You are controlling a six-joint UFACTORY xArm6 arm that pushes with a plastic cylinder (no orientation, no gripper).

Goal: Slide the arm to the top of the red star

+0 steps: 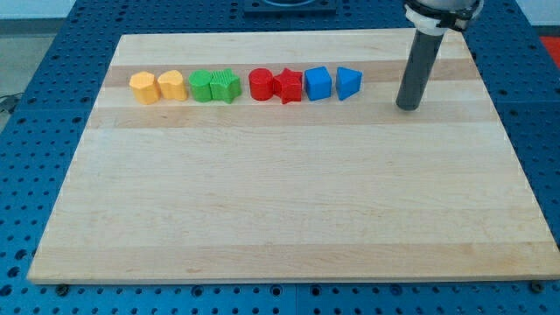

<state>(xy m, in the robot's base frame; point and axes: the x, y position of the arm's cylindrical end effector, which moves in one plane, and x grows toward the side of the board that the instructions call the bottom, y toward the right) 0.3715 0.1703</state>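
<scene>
The red star (288, 86) lies in a row of blocks near the view's top, touching a red round block (261, 84) on its left and close to a blue cube (318, 83) on its right. My tip (408, 107) rests on the board to the right of the row, well right of the red star and slightly lower. A blue triangular block (348, 82) is the block nearest my tip.
Left of the red blocks lie a green star-like block (226, 86), a green round block (202, 86), a yellow block (172, 86) and an orange block (143, 87). The wooden board (280, 201) sits on a blue perforated table (35, 105).
</scene>
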